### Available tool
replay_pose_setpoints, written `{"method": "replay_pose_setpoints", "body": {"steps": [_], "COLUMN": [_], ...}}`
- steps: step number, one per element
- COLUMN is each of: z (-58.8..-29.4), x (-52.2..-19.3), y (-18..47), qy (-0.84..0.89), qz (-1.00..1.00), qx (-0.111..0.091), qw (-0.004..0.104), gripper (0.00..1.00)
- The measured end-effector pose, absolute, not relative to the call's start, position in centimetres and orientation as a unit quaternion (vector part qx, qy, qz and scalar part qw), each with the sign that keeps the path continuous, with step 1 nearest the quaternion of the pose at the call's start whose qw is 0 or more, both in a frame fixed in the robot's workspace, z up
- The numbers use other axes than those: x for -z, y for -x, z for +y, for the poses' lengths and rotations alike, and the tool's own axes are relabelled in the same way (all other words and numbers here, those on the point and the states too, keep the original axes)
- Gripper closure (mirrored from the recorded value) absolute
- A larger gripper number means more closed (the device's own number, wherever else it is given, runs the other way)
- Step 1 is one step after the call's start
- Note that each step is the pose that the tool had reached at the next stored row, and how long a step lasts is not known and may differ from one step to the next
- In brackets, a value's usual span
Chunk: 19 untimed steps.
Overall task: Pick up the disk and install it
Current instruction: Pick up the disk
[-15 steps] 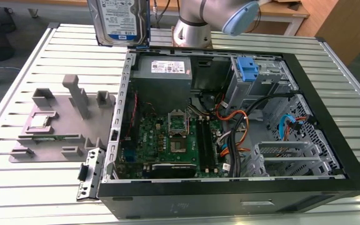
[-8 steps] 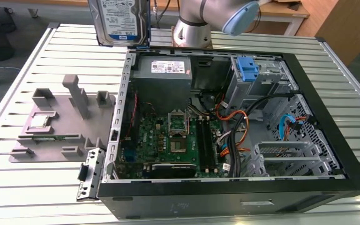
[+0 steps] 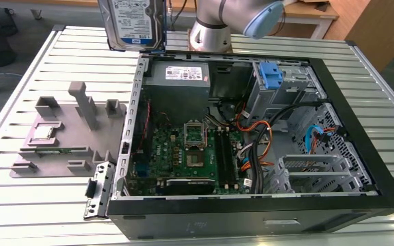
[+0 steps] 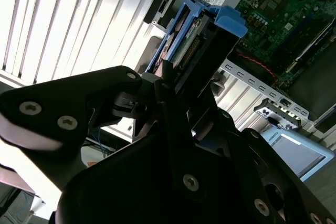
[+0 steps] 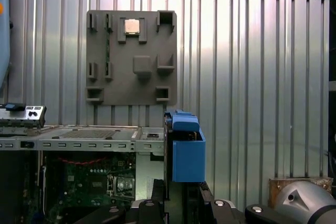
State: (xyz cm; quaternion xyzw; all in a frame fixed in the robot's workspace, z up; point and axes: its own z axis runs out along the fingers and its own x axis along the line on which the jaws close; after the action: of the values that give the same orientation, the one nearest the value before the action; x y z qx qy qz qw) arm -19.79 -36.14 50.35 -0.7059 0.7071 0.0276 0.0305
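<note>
The disk [image 3: 134,23], a silver hard drive with a white-and-blue label and blue rails, hangs upright in the air above the table, just beyond the far corner of the open computer case [image 3: 252,207] on the exterior view's left. In the second wrist view my gripper [image 4: 178,85] is shut on the disk [image 4: 202,32], its black fingers [image 4: 168,85] clamping the drive from both sides. The blue handle end [image 5: 186,148] points away from the gripper [image 5: 178,195] in the first wrist view, with the table below it.
The case lies on its side on a slatted metal table [image 3: 33,215], showing the motherboard [image 3: 183,154], a grey power-supply box [image 3: 183,74] and a lone blue bracket [image 3: 271,77] in the drive cage. A grey fixture plate [image 3: 67,133] lies on the exterior view's left. The arm's base [image 3: 211,28] stands behind the case.
</note>
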Motion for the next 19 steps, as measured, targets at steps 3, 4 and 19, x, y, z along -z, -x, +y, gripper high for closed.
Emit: {"method": "replay_pose_setpoints", "body": {"steps": [3, 4, 19], "z": [-36.14, -36.13, -36.14], "x": [-50.35, -50.35, -50.31], "y": [19.78, 19.77, 19.05], "qy": [0.706, 0.706, 0.706], "qz": [0.707, 0.707, 0.707], "qx": [-0.028, -0.028, -0.028], "qw": [0.03, 0.03, 0.03], "gripper": [0.65, 0.65, 0.65]}}
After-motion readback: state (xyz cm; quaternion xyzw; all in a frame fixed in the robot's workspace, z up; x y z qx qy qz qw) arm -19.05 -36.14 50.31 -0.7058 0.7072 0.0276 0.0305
